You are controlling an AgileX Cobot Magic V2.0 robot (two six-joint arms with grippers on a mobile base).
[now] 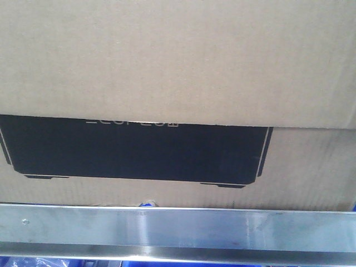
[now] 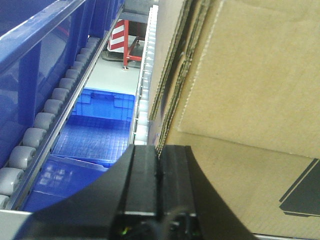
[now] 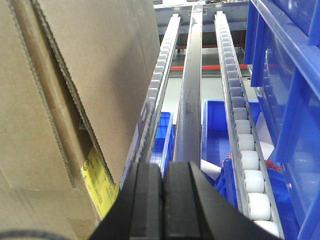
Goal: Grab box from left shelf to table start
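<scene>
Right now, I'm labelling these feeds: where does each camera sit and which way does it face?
Front: on the robot, facing the box side above the steel rail; no body shows.
Left wrist: along the shut left gripper, box on its right, rollers left.
Right wrist: along the shut right gripper, box on its left.
All share the box.

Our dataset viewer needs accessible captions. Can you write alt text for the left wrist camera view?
The black left gripper, shut, fills the bottom centre, close beside the brown cardboard box on the right. To its left, a row of pale shelf rollers runs away from the camera, with a bright blue bin below.
</scene>
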